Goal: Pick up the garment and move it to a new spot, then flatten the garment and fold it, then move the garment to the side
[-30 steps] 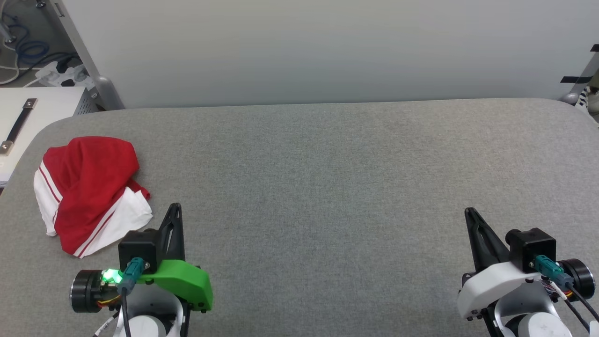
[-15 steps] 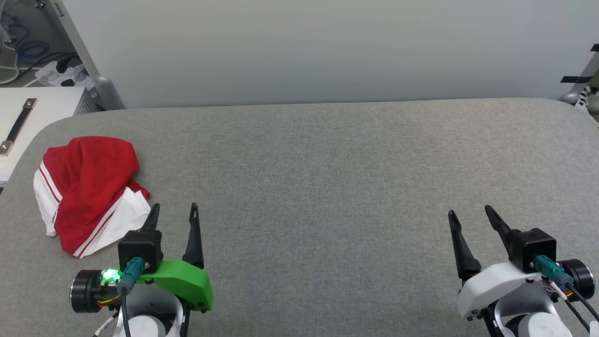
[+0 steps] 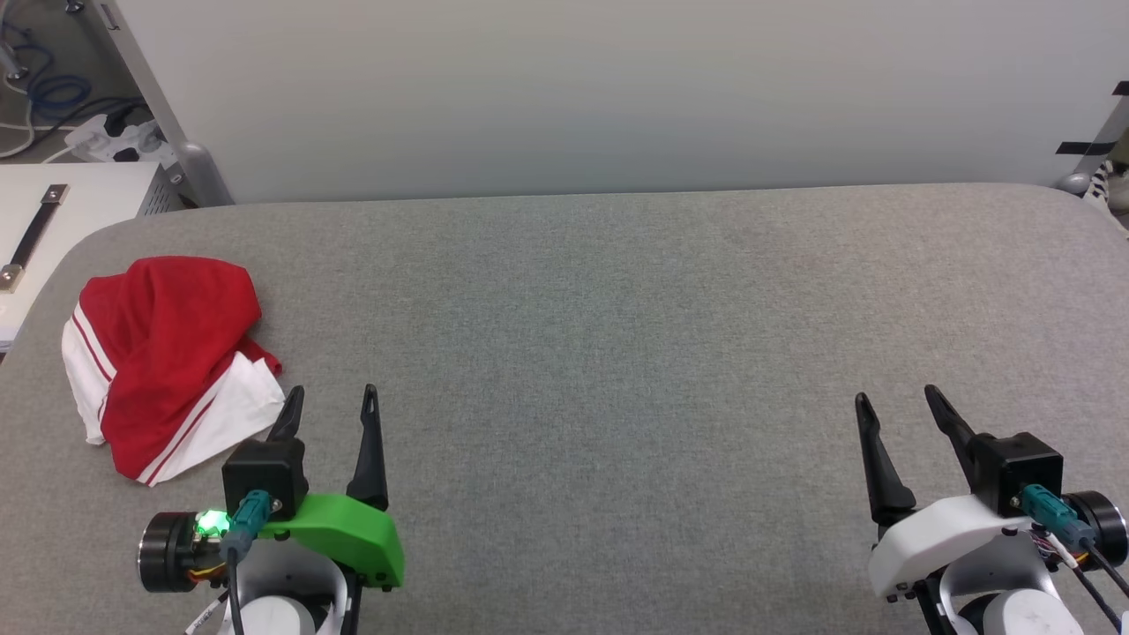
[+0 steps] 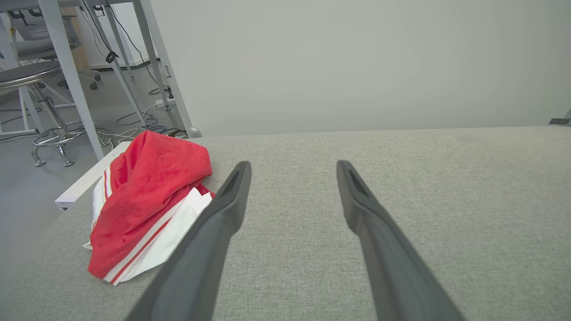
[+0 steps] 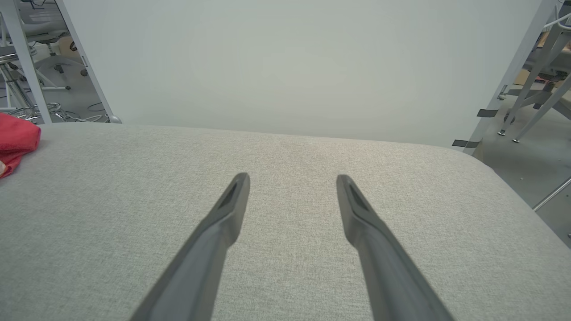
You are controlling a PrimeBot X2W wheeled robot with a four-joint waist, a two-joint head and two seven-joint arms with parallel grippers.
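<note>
My left fingers (image 3: 369, 432) stand well apart over the near-left part of the grey fabric-covered tabletop (image 3: 617, 335), holding nothing. A second ago they were pressed together into one dark blade. Half a second ago they had already spread almost this far. My right fingers (image 3: 875, 450) have done the same over the near-right part. They were together a second ago and are now wide apart and empty, with bare grey cloth between them. That wrist, in its white shell, has also drifted a little toward the tabletop's right edge.

The crumpled garment (image 3: 168, 353), thin red fabric with white sleeve cloth and red-and-white striped trim, lies in a heap by the left edge, near the far-left corner. It sits exactly where it lay a second ago, and no print shows in its folds. Its nearest white flap is just beside the outer tip of my left fingers in the head view, and I cannot tell whether the two touch.

From my left wrist, the left fingers (image 4: 223, 209) frame bare tabletop, with the garment (image 4: 151, 191) to their left. From my right wrist, the right fingers (image 5: 357, 214) point at the pale wall panel (image 5: 285, 67) beyond the far edge. A red corner of the garment (image 5: 15, 138) peeks in at that view's left border.
</note>
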